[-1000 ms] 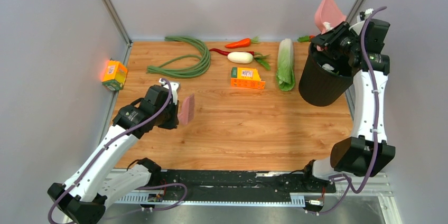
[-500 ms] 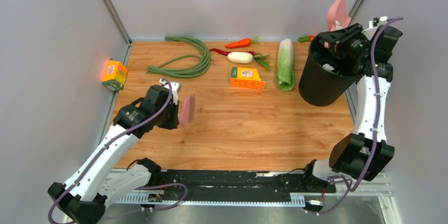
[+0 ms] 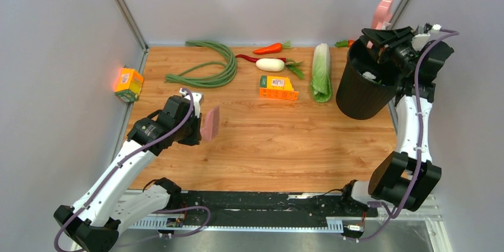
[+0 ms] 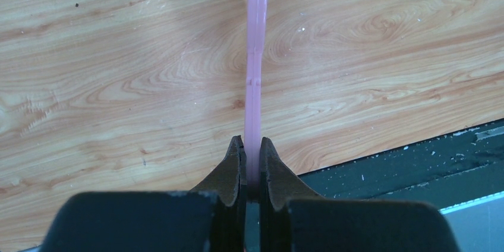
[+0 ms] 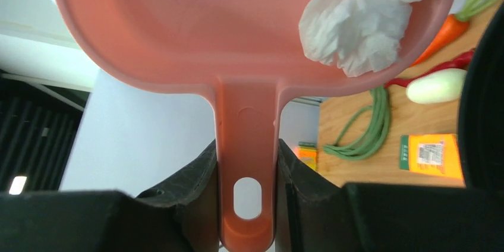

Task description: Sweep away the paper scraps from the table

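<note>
My right gripper (image 3: 380, 37) is shut on the handle of the pink dustpan (image 3: 386, 1), held tilted up above the black bin (image 3: 364, 91) at the table's back right. In the right wrist view the fingers (image 5: 246, 163) clamp the handle, and white paper scraps (image 5: 356, 29) lie bunched in the pan (image 5: 196, 20). One white wad (image 3: 369, 75) shows inside the bin. My left gripper (image 3: 199, 127) is shut on a flat pink sweeper (image 3: 210, 122), held edge-on over the wooden table (image 3: 285, 139) at the left; it also shows in the left wrist view (image 4: 257, 56).
Along the back lie green beans (image 3: 205, 68), a carrot (image 3: 270, 48), a red chili (image 3: 246, 58), a white radish (image 3: 270, 65), an orange packet (image 3: 278, 87) and a cabbage (image 3: 321, 71). A small orange box (image 3: 128, 83) sits off the table's left edge.
My right arm has swung the dustpan up and to the right above the bin, tilting it steeper. The left arm and sweeper have not moved.
</note>
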Controlling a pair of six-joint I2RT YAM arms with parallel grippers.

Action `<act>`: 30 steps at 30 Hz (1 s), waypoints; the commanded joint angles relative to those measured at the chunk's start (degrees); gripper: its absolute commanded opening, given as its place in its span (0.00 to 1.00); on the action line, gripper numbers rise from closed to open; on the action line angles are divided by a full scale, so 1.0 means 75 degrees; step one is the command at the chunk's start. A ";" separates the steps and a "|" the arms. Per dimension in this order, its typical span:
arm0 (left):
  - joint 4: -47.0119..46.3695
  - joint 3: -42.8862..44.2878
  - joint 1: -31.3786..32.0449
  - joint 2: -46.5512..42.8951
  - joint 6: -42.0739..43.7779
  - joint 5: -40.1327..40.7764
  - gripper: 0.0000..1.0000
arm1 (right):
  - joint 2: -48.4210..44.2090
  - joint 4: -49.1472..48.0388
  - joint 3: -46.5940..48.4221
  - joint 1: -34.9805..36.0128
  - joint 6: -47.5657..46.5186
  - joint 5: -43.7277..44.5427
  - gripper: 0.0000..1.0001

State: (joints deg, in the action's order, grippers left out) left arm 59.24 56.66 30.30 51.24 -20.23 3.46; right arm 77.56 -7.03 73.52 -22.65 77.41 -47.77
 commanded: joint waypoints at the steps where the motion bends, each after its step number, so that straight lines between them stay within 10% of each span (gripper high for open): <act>1: -0.0305 -0.0008 0.0026 -0.0036 0.0142 -0.0028 0.00 | -0.0310 -0.3053 -0.0577 -0.0143 0.2202 -0.0170 0.00; 21: -0.0305 -0.0008 0.0014 -0.0047 0.0142 -0.0040 0.00 | 0.0158 -0.9057 -0.2864 -0.0202 0.6998 0.2020 0.00; 30: -0.0294 0.0003 0.0026 -0.0036 0.0142 -0.0040 0.00 | 0.0241 -0.9855 -0.3157 -0.0202 0.7737 0.2759 0.00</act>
State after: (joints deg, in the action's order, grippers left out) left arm 58.92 56.64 30.30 51.22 -20.21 3.46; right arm 79.55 -69.54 49.91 -23.83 113.75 -31.46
